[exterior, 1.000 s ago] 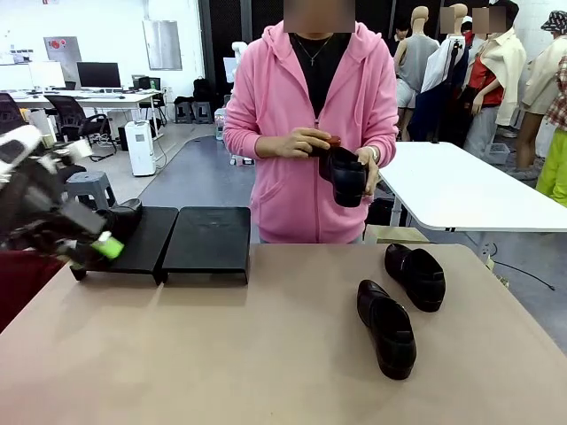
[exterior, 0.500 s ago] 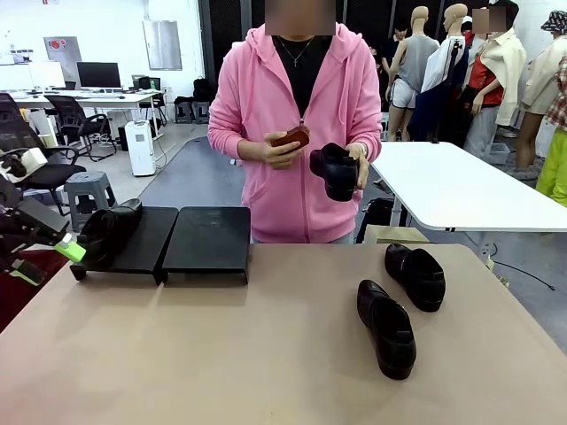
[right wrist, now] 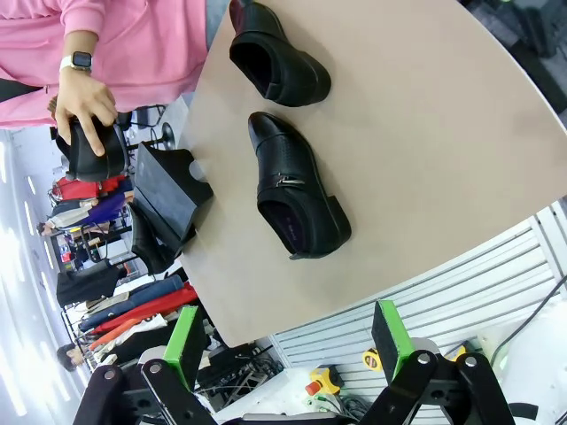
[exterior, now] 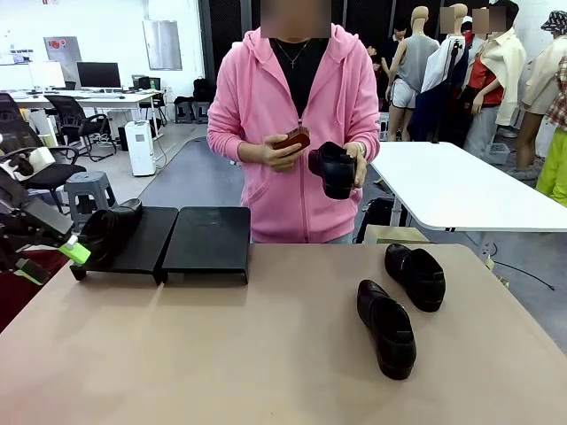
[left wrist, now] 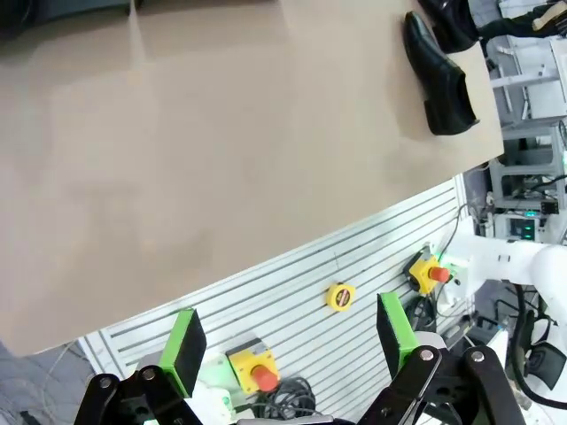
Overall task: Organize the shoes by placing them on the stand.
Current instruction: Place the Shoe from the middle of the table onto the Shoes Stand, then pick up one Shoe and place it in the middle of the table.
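Observation:
One black glossy shoe [exterior: 111, 228] lies on the left section of the low black stand [exterior: 208, 241]. My left gripper [exterior: 51, 261] hangs open and empty off the table's left edge, just left of that shoe. Two more shoes [exterior: 385, 328] [exterior: 415, 276] lie on the table at the right. The person in a pink hoodie holds another shoe [exterior: 335, 168] and a small brown object [exterior: 292, 139]. In the left wrist view the left gripper [left wrist: 291, 341] stands open over the table's edge, with a shoe [left wrist: 440, 75] far off. My right gripper [right wrist: 287, 339] is open, off the table's edge near the two shoes [right wrist: 292, 186] [right wrist: 276, 57].
The stand's right section [right wrist: 168, 199] has a bare top. The tan table [exterior: 221, 354] is bare across its middle and front. A white table [exterior: 461, 190] stands behind at the right. Emergency-stop buttons [left wrist: 252, 376] sit on the slotted frame below the table edge.
My left gripper has pulled back leftward from the stand, leaving the shoe on it. The person has shifted slightly left with the held shoe. The two shoes on the table have not moved.

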Controlling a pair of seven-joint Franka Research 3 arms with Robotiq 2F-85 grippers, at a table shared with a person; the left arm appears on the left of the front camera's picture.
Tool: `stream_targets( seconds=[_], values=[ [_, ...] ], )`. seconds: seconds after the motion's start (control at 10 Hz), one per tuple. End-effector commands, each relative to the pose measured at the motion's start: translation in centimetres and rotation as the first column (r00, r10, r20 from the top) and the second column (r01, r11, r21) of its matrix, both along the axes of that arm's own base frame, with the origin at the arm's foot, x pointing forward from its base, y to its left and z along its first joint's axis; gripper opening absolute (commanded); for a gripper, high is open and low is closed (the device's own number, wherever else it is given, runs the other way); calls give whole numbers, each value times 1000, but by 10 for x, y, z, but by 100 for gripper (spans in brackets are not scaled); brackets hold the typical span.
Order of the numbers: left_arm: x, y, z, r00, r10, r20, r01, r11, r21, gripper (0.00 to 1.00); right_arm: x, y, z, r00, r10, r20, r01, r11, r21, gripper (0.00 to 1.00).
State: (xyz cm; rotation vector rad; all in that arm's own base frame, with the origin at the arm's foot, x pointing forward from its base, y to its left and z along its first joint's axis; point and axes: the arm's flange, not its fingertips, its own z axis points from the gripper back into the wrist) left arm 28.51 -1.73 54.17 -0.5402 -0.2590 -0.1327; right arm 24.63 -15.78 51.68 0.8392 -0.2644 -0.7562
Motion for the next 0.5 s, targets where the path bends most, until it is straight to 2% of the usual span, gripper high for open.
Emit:
stream_targets(
  seconds=[0.0,0.4],
  values=[
    [-1,4,0,1000,-15,5,15,1000,-1,100,0,1,4,1000,-11,3,11,1000,23,100],
    [-1,4,0,1000,-15,5,15,1000,-1,100,0,1,4,1000,-11,3,11,1000,23,100]
  ],
)
